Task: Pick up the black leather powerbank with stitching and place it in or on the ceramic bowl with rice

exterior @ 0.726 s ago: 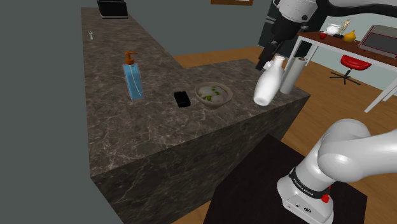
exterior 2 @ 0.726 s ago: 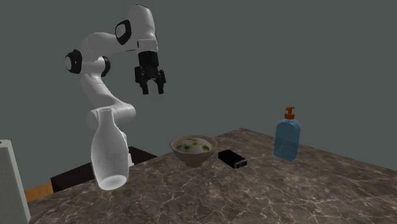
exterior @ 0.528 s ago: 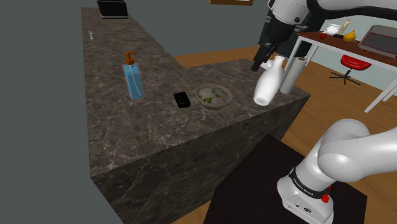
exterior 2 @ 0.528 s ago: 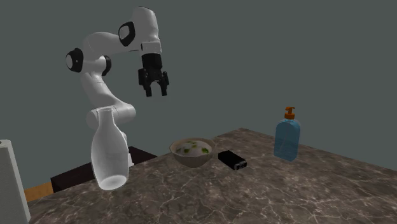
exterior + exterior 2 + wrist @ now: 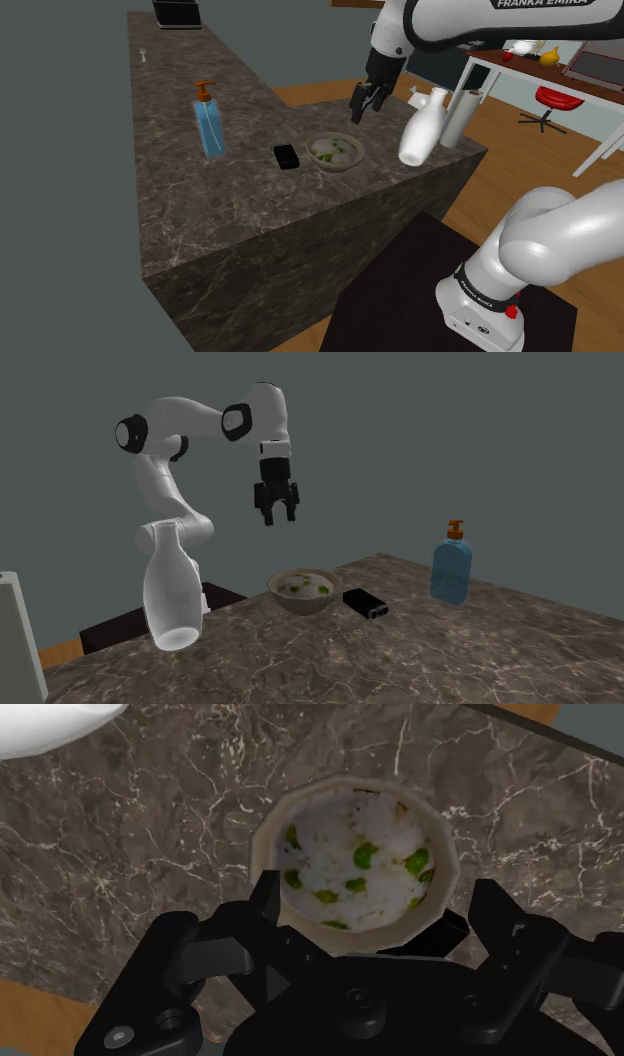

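Two black fingers stand spread and empty on the gripper (image 5: 280, 515), which hangs above the bowl (image 5: 300, 602) of rice with green bits, at the middle of the second exterior view. The black powerbank (image 5: 287, 156) lies flat on the dark marble counter (image 5: 230, 215) near the centre of the shoulder view, just left of the bowl and not touching it. A blue soap bottle (image 5: 209, 125) stands further left, and a white vase (image 5: 420, 135) stands at the right.

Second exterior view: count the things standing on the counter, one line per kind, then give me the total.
Soap bottle: 1
Vase: 1
Bowl: 1
Powerbank: 1
White roll: 1
Total: 5
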Motion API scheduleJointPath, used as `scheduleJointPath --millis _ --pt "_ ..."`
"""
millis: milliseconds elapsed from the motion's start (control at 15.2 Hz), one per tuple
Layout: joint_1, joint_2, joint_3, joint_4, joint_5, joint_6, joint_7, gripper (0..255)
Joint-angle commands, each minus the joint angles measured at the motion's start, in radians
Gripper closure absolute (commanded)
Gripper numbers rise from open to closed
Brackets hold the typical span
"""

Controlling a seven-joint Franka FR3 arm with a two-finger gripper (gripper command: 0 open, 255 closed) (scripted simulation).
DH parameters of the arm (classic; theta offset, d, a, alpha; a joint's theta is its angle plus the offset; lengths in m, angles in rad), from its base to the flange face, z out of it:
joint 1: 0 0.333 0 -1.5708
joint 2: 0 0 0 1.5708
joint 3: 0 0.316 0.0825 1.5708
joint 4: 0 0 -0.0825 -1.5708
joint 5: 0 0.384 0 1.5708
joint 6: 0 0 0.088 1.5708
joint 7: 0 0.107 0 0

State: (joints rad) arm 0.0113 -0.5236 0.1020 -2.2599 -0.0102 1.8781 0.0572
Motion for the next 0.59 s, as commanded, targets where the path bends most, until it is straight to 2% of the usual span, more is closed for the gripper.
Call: scheduleJointPath --millis 0,528 --pt "-0.003 0.078 0.019 0.027 0.004 0.035 0.041 0" --pt "-0.010 0.397 0.075 0.202 -0.008 0.118 0.200 0"
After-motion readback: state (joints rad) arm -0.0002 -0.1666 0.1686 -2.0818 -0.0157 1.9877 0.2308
